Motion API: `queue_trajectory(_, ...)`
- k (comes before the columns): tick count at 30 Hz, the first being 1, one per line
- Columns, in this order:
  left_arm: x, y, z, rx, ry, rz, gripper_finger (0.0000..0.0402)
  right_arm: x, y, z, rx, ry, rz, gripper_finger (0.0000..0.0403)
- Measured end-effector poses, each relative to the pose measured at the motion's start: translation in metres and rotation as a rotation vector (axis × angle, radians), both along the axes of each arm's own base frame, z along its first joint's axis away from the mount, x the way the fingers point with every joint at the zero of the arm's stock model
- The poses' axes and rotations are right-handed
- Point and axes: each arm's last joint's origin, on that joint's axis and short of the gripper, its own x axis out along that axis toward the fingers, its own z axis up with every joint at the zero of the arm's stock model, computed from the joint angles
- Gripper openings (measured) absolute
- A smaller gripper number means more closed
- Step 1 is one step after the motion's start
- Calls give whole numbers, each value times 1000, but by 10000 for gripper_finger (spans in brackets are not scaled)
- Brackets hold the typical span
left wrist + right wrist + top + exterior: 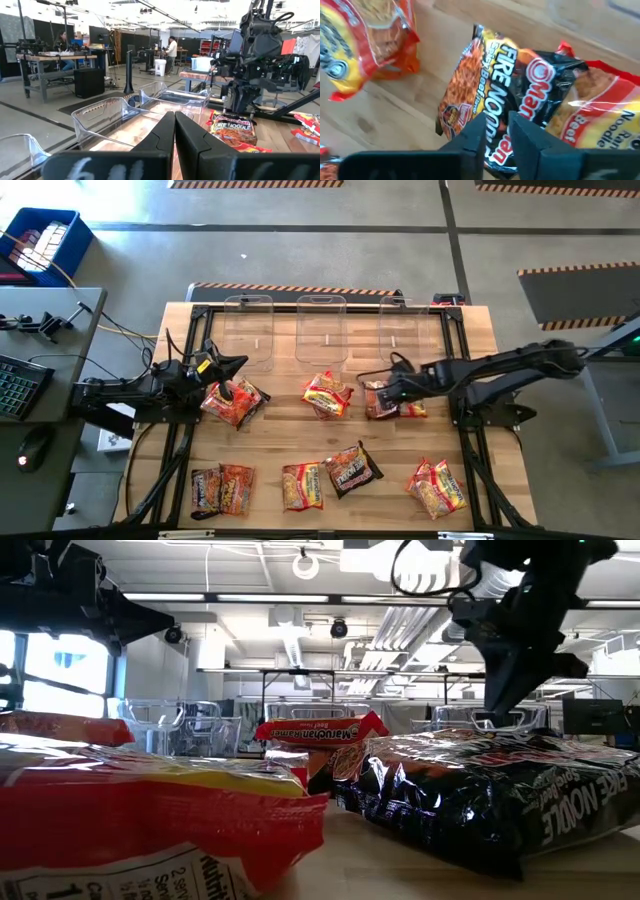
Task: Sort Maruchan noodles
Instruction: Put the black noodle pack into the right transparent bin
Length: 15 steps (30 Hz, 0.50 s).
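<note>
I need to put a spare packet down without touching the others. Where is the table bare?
Bare wood lies at the table right edge beside the bins, and in the strip between the middle packets and the front row. It is crowded under the right gripper and left gripper.

A wooden table [270, 445] with a black frame is seen from above. Along its far edge three clear plastic bins [321, 328] are set in a row. Noodle packets [327, 394] are scattered over the bare wood: three small heaps are spread across the middle, at the left, centre and right, and a looser row is laid along the near edge, with a dark packet [351, 469] among the orange-red ones and a pair [437, 487] at the left end.
</note>
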Motion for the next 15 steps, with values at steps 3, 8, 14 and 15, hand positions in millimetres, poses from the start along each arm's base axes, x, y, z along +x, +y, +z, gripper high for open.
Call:
queue_trajectory(3, 0, 0, 0, 0, 0, 0, 3, 7, 0, -4, 64, 44, -3, 127)
queue_trajectory(8, 0, 0, 0, -5, -1, -15, 3, 0, 4, -4, 127, 120, -75, 204)
queue_trajectory(14, 1, -1, -1, -16, -2, -54, 3, -20, 8, -2, 55, 72, -206, 242)
queue_trajectory(15, 1, -1, -1, -18, -3, -55, 3, -21, 8, -9, 66, 49, -224, 243)
